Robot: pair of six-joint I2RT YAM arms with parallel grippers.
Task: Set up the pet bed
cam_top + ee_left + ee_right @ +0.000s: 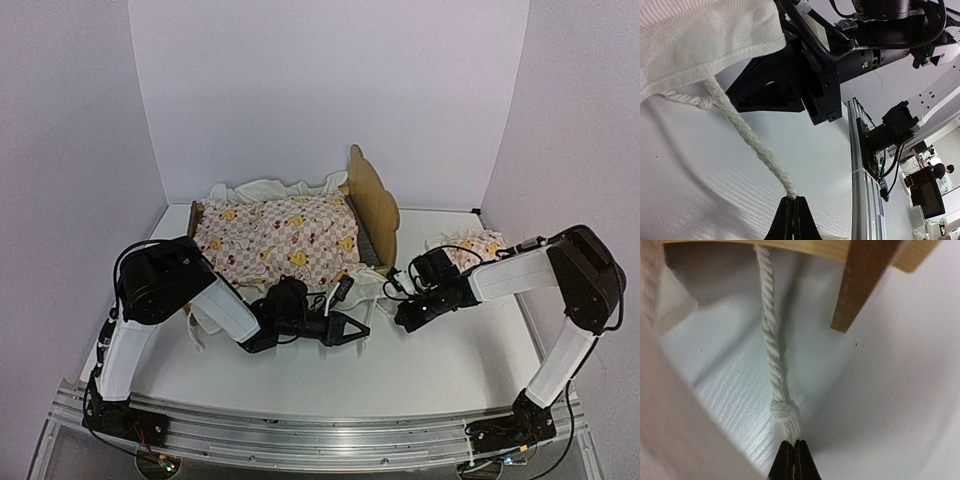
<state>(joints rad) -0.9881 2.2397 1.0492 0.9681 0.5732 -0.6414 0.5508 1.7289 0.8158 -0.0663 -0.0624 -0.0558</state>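
Left gripper (793, 204) is clamping tight on a cord (747, 135); right gripper (793, 446) is pinching a knotted cord (772, 340). Bed (375, 205) is lying mid-frame on the table (420, 370), long axis left-right, headboard pointing right.

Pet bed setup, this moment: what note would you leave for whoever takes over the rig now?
Left gripper, fingers shut on the end of a white cord from the pale fabric edge.
Right gripper, fingers shut on a knotted cord hanging beneath the pet bed frame.
Done: duck quilt spread over the bed.
Left: probably tying the cords; pillow lies on the table right of the bed, not on it.
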